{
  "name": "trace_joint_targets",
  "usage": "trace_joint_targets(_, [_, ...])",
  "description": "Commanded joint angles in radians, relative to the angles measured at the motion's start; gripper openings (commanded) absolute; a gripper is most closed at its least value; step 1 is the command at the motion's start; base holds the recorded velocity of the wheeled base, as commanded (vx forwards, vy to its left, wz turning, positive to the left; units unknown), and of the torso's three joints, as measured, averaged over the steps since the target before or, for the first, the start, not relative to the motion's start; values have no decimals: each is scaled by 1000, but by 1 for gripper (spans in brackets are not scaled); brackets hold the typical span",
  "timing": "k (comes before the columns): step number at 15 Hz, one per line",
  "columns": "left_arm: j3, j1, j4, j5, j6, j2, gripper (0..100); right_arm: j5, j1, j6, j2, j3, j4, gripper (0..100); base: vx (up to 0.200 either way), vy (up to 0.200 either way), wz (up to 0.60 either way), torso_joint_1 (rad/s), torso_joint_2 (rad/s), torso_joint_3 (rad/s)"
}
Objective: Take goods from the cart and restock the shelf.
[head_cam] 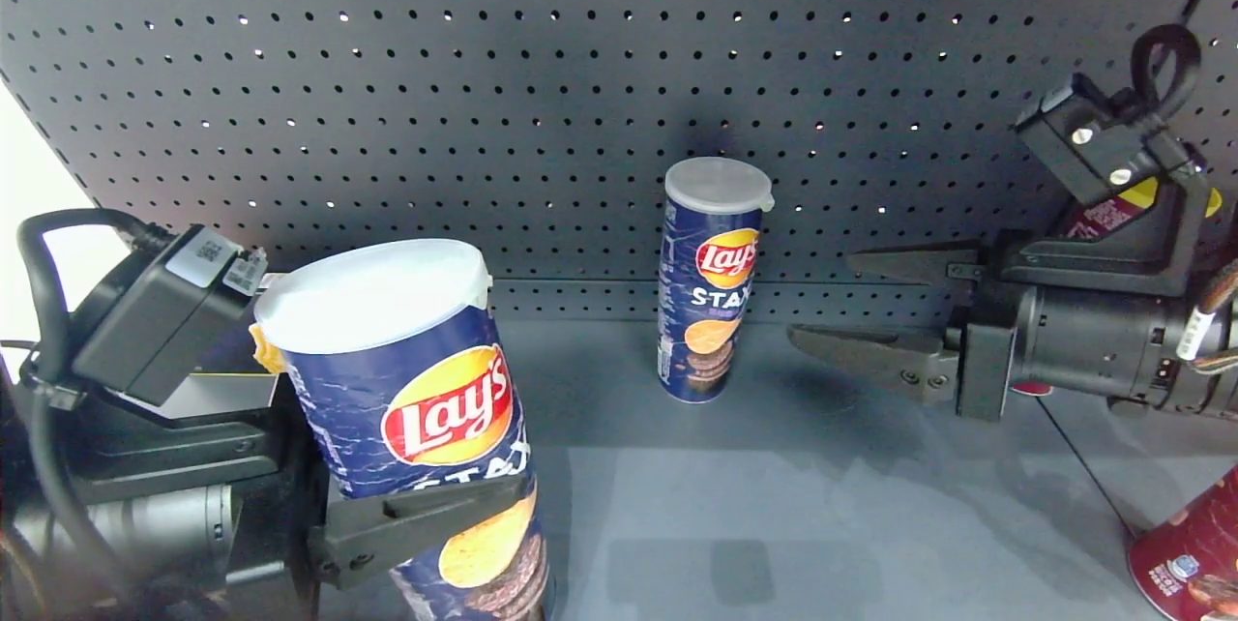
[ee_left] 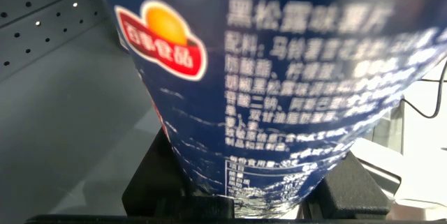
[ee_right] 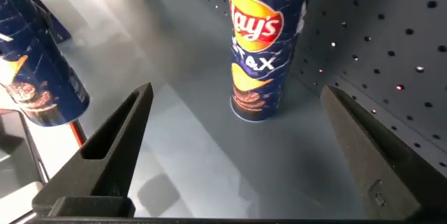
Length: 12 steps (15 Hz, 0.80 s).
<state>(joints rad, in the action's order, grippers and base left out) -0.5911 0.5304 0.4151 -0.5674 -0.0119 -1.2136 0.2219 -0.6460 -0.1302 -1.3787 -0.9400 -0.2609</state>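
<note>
Restocking is mid-placement, judging by the head view: the left gripper is clamping a tilted blue can at the near left of the shelf. A second can is standing upright at the far middle by the pegboard. The right gripper is hanging wide open and empty at the right, apart from the second can. Next, the blue can probably needs setting down upright. The left wrist view is adding the fingers pressing the blue can's lower sides. The right wrist view is showing the second can beyond the spread jaws.
</note>
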Motion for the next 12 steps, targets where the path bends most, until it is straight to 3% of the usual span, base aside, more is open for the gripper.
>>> trace_joint_targets(1, [-1,0,1,0,0,-6,0,-9,-1,0,-13,4,3,100,0,0,0,0,0,0])
trace_joint_targets(5, [-6,0,2,-2,0,-15,0,-41,-6,-2,-59,-2,-9,100,0,0,0,0,0,0])
trace_joint_targets(9, [-6,0,1,-2,0,-15,0,-38,-8,-8,-132,7,-156,100,0,0,0,0,0,0])
trace_joint_targets(12, [-7,0,1,-2,0,-15,0,-39,-4,-45,-168,4,-192,100,0,0,0,0,0,0])
